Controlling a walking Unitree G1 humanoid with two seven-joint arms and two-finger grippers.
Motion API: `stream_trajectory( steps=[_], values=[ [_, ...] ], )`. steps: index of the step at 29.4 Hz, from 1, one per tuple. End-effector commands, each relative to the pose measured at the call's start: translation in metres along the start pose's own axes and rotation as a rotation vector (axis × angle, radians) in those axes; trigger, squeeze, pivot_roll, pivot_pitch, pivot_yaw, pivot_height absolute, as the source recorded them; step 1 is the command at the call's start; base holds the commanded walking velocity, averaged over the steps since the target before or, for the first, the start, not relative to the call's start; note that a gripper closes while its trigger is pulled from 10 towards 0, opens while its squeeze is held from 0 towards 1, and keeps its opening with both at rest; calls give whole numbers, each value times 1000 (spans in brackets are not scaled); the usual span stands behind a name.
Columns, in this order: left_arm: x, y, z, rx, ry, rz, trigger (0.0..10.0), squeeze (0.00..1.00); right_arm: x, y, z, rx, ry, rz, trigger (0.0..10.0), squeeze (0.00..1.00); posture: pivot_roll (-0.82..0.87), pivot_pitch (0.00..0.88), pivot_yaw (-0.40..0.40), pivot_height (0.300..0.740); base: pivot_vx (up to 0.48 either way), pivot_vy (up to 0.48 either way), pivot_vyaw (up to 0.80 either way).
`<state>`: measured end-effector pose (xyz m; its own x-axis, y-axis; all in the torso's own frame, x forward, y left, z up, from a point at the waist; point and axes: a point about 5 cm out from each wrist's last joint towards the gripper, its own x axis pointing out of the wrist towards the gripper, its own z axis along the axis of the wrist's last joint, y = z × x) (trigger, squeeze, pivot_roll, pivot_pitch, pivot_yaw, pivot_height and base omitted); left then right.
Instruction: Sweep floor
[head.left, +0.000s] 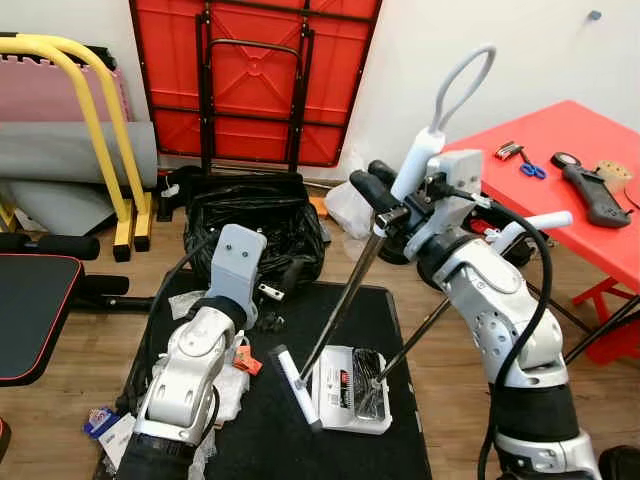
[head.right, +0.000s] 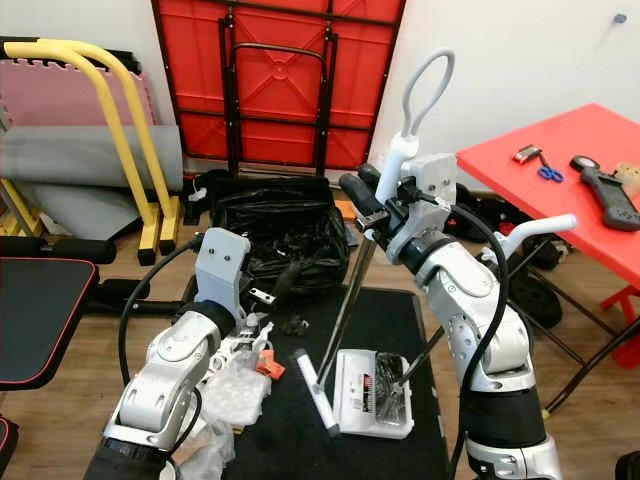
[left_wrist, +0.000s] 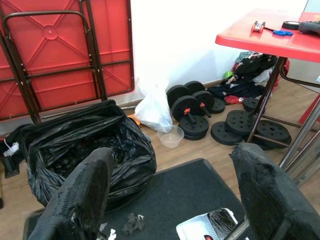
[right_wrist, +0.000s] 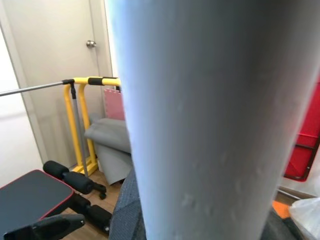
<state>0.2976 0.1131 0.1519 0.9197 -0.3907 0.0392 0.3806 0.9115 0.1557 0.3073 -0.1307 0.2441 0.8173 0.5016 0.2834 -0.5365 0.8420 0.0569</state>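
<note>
Two grippers, one broom.
My right gripper (head.left: 385, 210) clamps the broom handle (head.left: 345, 290); my left gripper (left_wrist: 175, 200) gapes empty toward the black bag (left_wrist: 80, 145).

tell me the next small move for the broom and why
Probably a short drag of the broom toward the dustpan. The right gripper holds the handle up high, the broom head rests on the black mat beside the dustpan, and scraps lie loose on the mat nearby. The left gripper is open over the mat.
</note>
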Motion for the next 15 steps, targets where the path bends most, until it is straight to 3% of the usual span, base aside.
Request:
stream_trajectory(
  steps=[1, 15],
  values=[
    [2, -2, 1, 24, 4, 10, 10000, 0, 1, -3, 10, -19, -58, -11, 10000, 0, -159, 64, -150, 740, 0, 300, 0],
    [6, 0, 1, 34, 21, 13, 10000, 0, 2, -4, 11, -19, -69, -25, 10000, 0, -151, 65, -145, 740, 0, 354, 0]
  ],
)
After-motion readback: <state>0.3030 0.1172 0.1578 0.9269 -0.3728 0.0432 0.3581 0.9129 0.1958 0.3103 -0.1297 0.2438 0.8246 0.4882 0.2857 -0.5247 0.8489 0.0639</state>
